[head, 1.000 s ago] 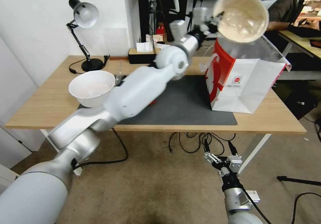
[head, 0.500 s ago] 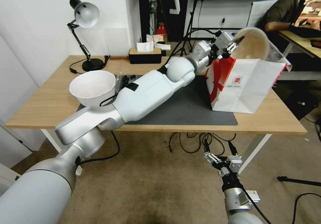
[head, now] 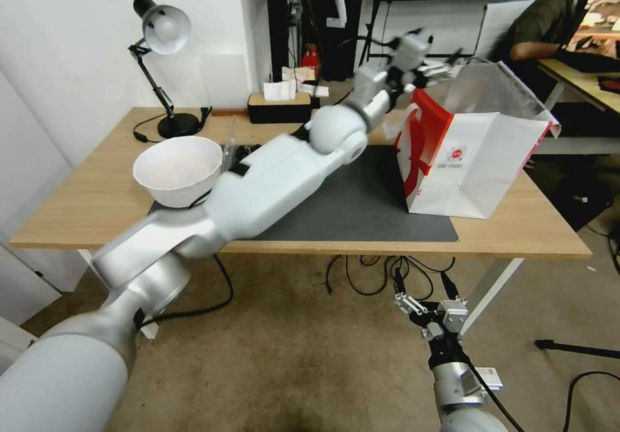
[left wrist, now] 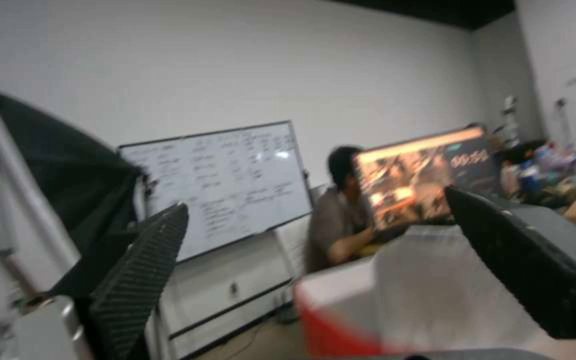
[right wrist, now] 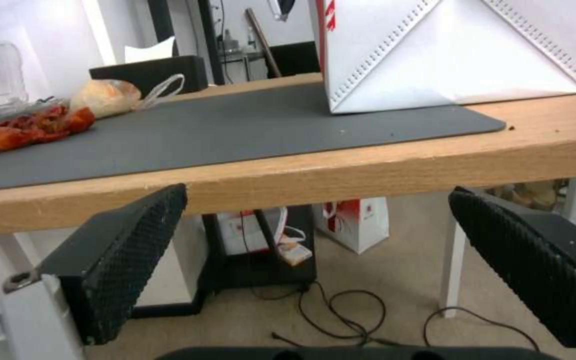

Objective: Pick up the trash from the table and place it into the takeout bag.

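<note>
1. Two arms are in sight: the left gripper [head: 434,65] is raised just above the rear left corner of the takeout bag [head: 475,161], its long silver arm stretched diagonally across the table [head: 77,209].
2. Its fingers [left wrist: 138,280] stand wide apart in the left wrist view, with nothing between them; the bag's white and red edge sits below them.
3. That bag stands upright and open on the right part of the table, its near corner on the dark grey mat [head: 361,209], red side panel toward the arm and silvery lining visible at the mouth.
4. On the mat's far left in the right wrist view lie a small heap of red crayfish pieces and, just beside it, a yellowish lump in clear wrap [right wrist: 108,96].
5. One large white bowl [head: 178,169] rests at the mat's left edge, close against the left arm.
6. Behind it stand a black desk lamp [head: 161,64] and a tissue box [head: 281,102] near the wall.
7. Below the table's front edge the right gripper [head: 423,316] hangs over the floor, its fingers [right wrist: 128,260] spread wide and empty, well apart from the table's things.
</note>
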Robot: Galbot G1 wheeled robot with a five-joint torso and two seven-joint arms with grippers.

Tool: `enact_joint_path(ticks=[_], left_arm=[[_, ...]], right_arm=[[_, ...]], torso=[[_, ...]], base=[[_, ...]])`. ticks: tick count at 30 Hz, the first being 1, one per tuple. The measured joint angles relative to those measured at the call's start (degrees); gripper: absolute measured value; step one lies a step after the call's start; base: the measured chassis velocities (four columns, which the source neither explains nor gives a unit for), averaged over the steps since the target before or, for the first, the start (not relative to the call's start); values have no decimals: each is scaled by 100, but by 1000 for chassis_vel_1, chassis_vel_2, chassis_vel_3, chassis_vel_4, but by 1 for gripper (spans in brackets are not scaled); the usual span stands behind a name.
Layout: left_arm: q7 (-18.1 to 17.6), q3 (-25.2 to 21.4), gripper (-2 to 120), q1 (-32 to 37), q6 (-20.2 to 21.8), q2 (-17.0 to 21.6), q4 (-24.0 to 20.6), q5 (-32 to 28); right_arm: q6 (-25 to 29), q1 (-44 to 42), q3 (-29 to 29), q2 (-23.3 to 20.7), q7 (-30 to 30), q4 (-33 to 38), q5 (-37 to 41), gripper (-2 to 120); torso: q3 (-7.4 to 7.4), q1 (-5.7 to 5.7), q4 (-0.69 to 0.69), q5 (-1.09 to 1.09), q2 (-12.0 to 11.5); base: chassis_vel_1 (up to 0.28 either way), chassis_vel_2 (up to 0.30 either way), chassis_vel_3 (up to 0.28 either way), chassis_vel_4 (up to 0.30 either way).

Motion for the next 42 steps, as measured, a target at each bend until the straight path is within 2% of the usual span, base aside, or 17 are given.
enact_joint_path(ticks=[1, 4, 5, 9, 10, 12, 13, 14, 16, 17, 18, 21, 22, 25, 29, 34, 42], left_arm=[[0, 0, 98, 0, 0, 0, 0, 0], [-79, -479, 100, 832, -7, 787, -837, 215], [-79, -479, 100, 832, -7, 787, -837, 215], [-84, -1561, 100, 2437, -75, 1494, -2001, 762], [-84, -1561, 100, 2437, -75, 1494, -2001, 762], [42, -2308, 100, 3503, -174, 1652, -2493, 1233], [104, -2680, 100, 3992, -263, 1685, -2696, 1471], [104, -2680, 100, 3992, -263, 1685, -2696, 1471], [135, -3026, 100, 4528, -323, 1697, -2894, 1663], [140, -3366, 100, 5143, -346, 1658, -3075, 1883], [140, -3366, 100, 5143, -346, 1658, -3075, 1883], [117, -4163, 100, 6384, -259, 1343, -3410, 2685], [117, -4163, 100, 6384, -259, 1343, -3410, 2685], [-76, -4895, 100, 7476, 71, 1008, -3780, 3262], [-151, -5469, 100, 8359, 16, 756, -4007, 3574], [-177, -5848, 100, 8931, -350, 471, -3954, 3651], [-174, -5800, 100, 9113, -602, 222, -3668, 3586]], right_arm=[[0, 0, 0, 0, 0, 0, 0, 100], [0, 0, 0, 0, 0, 0, 0, 100], [0, 0, 0, 0, 0, 0, 0, 100], [0, 0, -1, -1, 0, -1, 0, 100], [0, 0, -1, -1, 0, -1, 0, 100], [0, -1, 0, -1, 0, 0, 0, 100], [0, 0, 0, 0, 0, 0, 0, 100], [0, 0, 0, 0, 0, 0, 0, 100], [0, -1, -1, 0, 0, 0, 0, 100], [0, -1, -1, 0, 0, 0, 0, 100], [0, -1, -1, 0, 0, 0, 0, 100], [0, 0, -1, 0, 0, 0, 0, 100], [0, 0, -1, 0, 0, 0, 0, 100], [0, 0, -1, 0, 0, -1, 0, 100], [0, 0, -1, -1, 0, 0, 0, 100], [0, -1, -1, -1, 0, -1, 0, 100], [0, -1, -1, 0, 0, 0, 0, 100]], torso=[[0, 0, 0, 0, 0], [0, 0, 4, -1, 0], [0, 0, 4, -1, 0], [-1, 0, 4, -1, 0], [-1, 0, 4, -1, 0], [0, -1, 4, -4, 0], [-1, -1, 5, 2, 1], [-1, -1, 5, 2, 1], [-1, -1, 4, 1, 0], [-1, -1, 3, -2, 1], [-1, -1, 3, -2, 1], [-1, -1, 2, 0, 0], [-1, -1, 2, 0, 0], [-1, -1, 1, 1, 0], [-1, -2, 4, 1, 0], [0, -1, 2, 2, 0], [0, -1, 1, 2, 0]], base=[[0, 0, 0, 0], [0, 0, 0, 0], [0, 0, 0, 0], [0, 0, 0, 0], [0, 0, 0, 0], [0, 0, 0, 0], [0, 0, 0, 0], [0, 0, 0, 0], [0, 0, 0, 0], [0, 0, 0, 0], [0, 0, 0, 0], [0, 0, 0, 0], [0, 0, 0, 0], [0, 0, 0, 0], [0, 0, 0, 0], [0, 0, 0, 0], [0, 0, 0, 0]])
